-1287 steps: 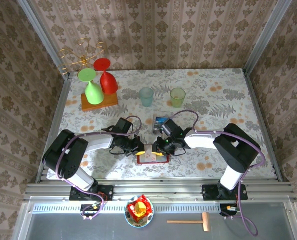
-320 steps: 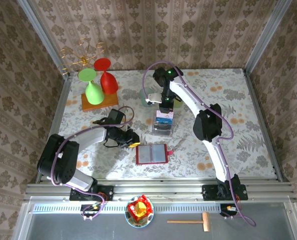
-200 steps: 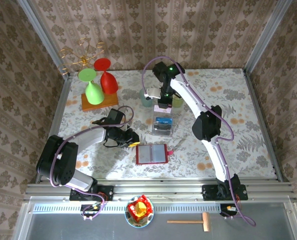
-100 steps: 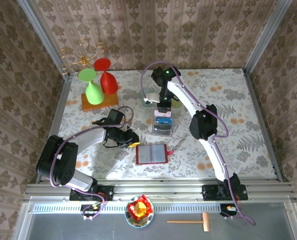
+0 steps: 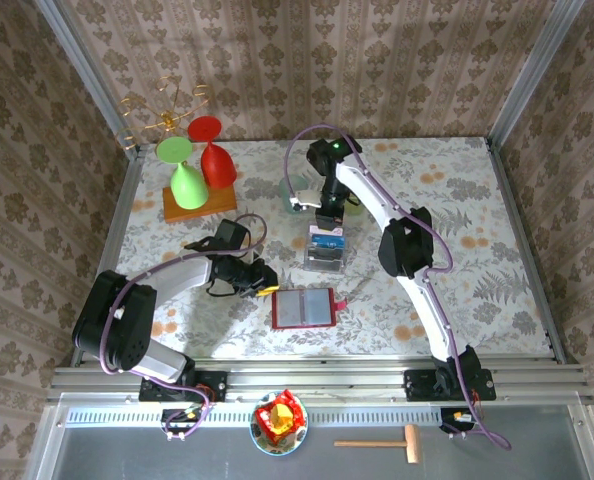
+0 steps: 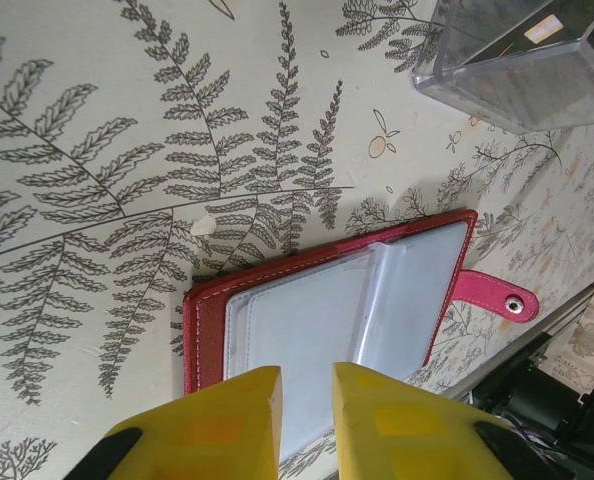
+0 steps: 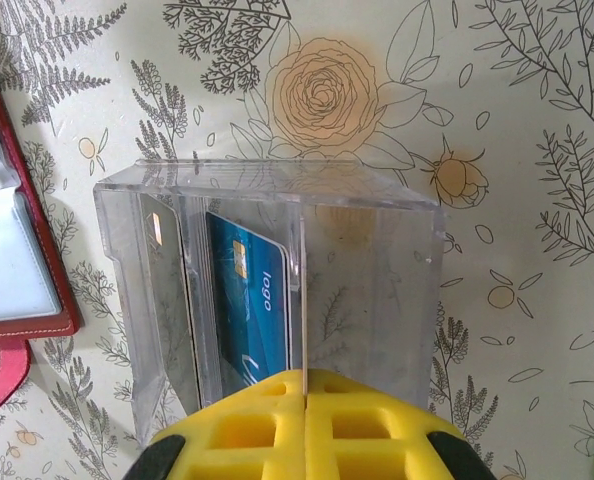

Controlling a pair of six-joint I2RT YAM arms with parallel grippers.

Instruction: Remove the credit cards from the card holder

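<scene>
At the left edge of the card holder [image 6: 332, 305], left gripper [image 6: 307, 378] fingers sit slightly apart; right gripper [image 7: 304, 380], fingers together, grips a card just behind the blue credit card [image 7: 252, 300].

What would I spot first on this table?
The open red card holder lies near the front middle of the table. Just behind it stands a clear box with a blue card inside. Far left, a red glass and a green glass sit on a board.

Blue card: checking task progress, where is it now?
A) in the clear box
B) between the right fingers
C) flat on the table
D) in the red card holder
A: the blue card stands upright inside the clear box, outside the open card holder.
</scene>
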